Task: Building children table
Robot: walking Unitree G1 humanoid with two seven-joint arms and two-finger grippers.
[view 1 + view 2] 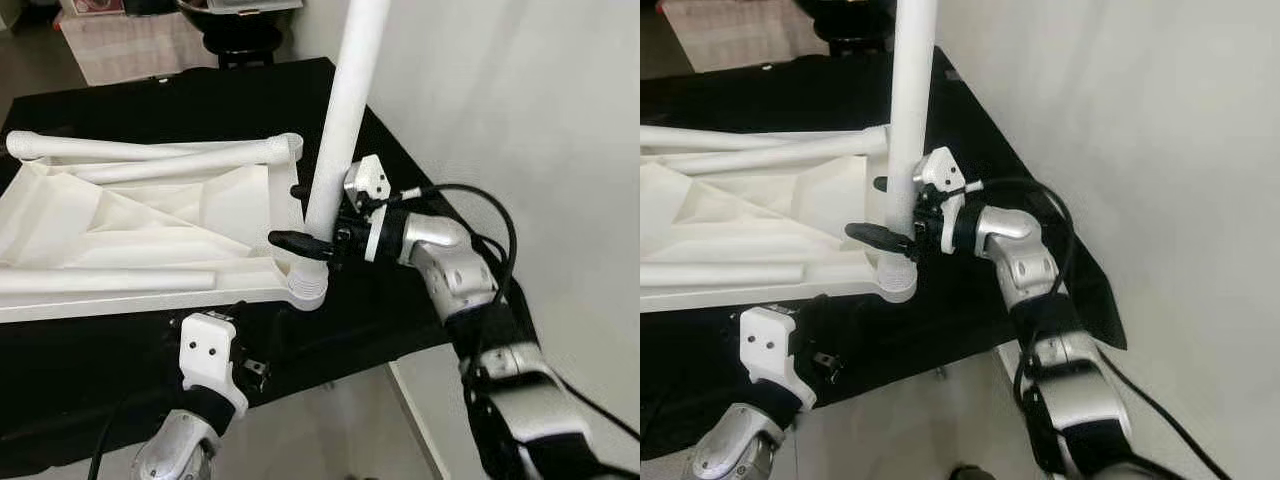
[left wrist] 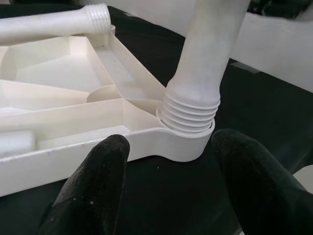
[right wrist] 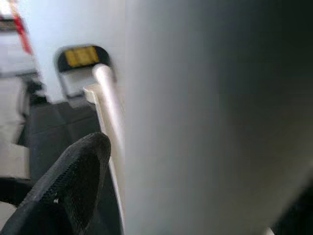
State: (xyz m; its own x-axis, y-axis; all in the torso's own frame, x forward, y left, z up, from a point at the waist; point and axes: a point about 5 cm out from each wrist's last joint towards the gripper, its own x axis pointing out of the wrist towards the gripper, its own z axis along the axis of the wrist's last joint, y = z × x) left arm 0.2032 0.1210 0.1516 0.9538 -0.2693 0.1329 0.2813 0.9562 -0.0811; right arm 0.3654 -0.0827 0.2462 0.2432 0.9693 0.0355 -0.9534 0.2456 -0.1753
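The white table top (image 1: pixel 150 215) lies upside down on a black-covered surface (image 1: pixel 120 380). One white leg (image 1: pixel 340 110) stands upright with its threaded end in the near right corner socket (image 2: pixel 188 144). My right gripper (image 1: pixel 300 215) is shut on this leg just above the socket, and one finger (image 3: pixel 68 186) shows beside the leg (image 3: pixel 210 117). My left gripper (image 2: pixel 171 181) is open just in front of the socket, at the surface's near edge, with nothing between its fingers (image 2: pixel 93 191). Three more legs (image 1: pixel 150 150) lie on the table top.
A white wall (image 1: pixel 520 100) runs close along the right. The black surface ends just in front of my left wrist (image 1: pixel 210 360), with pale floor (image 1: pixel 330 430) below. A dark chair (image 1: pixel 240 35) and a light rug (image 1: pixel 130 45) stand at the back.
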